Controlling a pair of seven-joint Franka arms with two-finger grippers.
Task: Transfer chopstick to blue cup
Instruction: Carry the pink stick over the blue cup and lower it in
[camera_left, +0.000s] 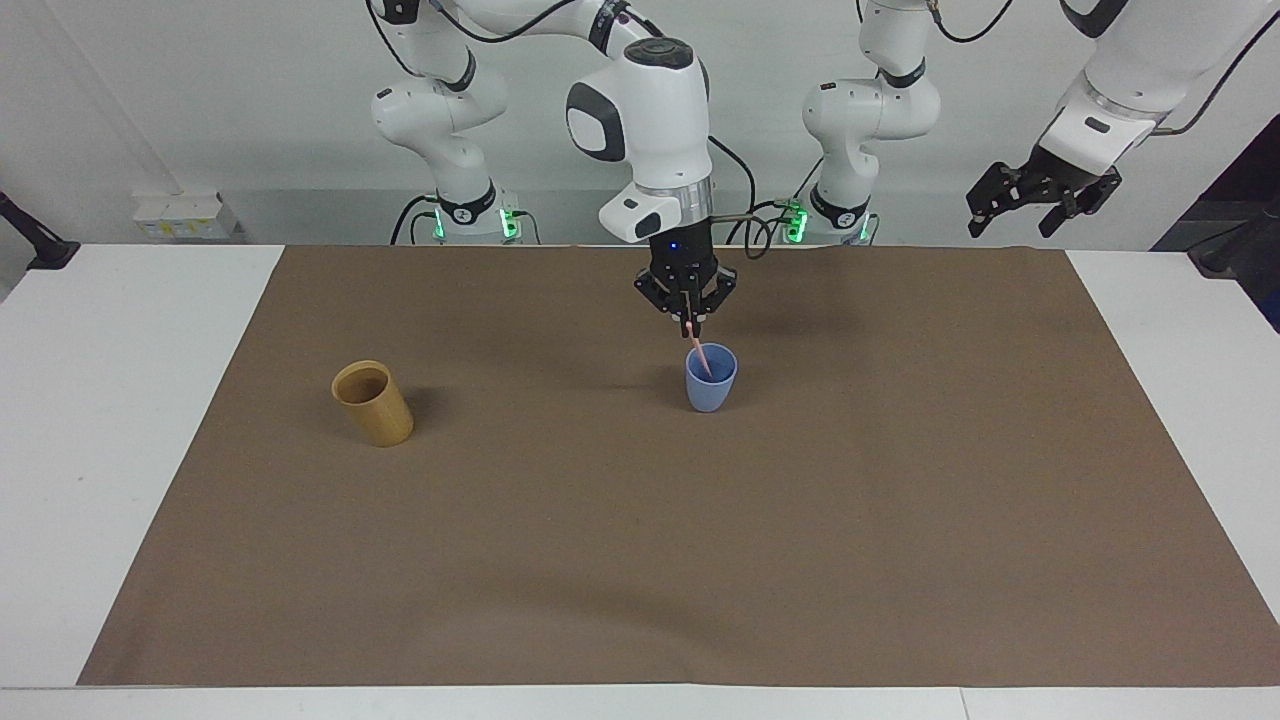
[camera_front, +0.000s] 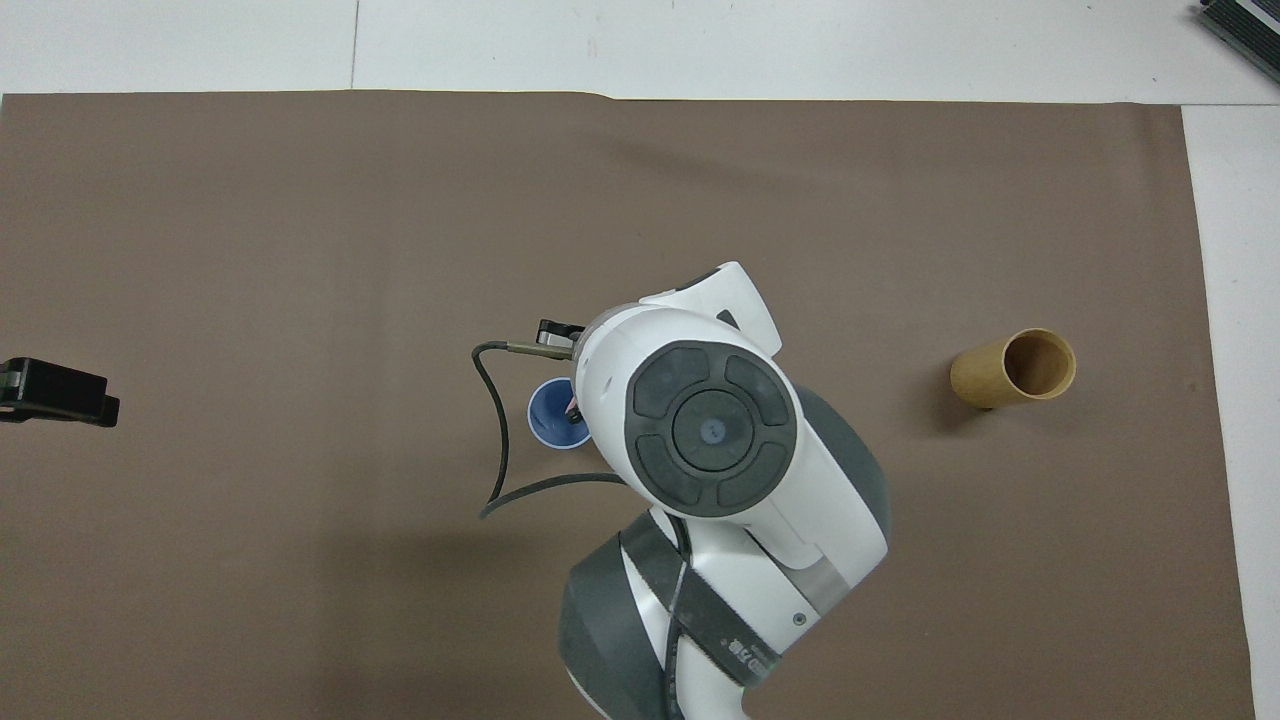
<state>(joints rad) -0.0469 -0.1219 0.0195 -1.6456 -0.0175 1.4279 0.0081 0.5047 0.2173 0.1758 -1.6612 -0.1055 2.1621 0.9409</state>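
Facing view: thin pink chopstick (camera_left: 701, 355) enters tapered blue cup (camera_left: 711, 379).

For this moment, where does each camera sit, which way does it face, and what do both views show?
Facing view: high across the table, looking at both robots; right gripper holds the chopstick in the blue cup, left gripper waits raised.
Overhead view: above the robots' end, looking down; the right arm covers part of the blue cup.
Shared: blue cup, tan cup, brown mat.

Pale pink chopstick (camera_left: 699, 350) slants into upright light blue cup (camera_left: 710, 385).
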